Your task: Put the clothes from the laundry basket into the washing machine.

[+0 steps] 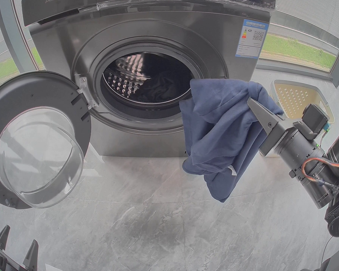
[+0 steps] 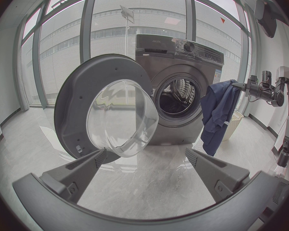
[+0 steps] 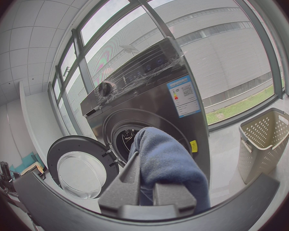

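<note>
A blue garment (image 1: 218, 132) hangs in the air just right of the washing machine's round opening (image 1: 147, 81), with my right gripper (image 1: 257, 108) shut on its upper right part. In the right wrist view the cloth (image 3: 167, 164) bulges up between the fingers (image 3: 125, 183). Dark clothes (image 1: 162, 87) lie inside the drum. The beige laundry basket (image 1: 301, 98) stands on the floor right of the machine, behind the garment. My left gripper (image 1: 17, 245) is low at the front left, open and holding nothing; from its own camera it is seen as my left gripper (image 2: 144, 167).
The machine's door (image 1: 34, 140) is swung wide open to the left, its glass bowl facing out. Grey floor tiles (image 1: 158, 215) stretch in front of the machine. Window frames and glass walls stand behind and beside it.
</note>
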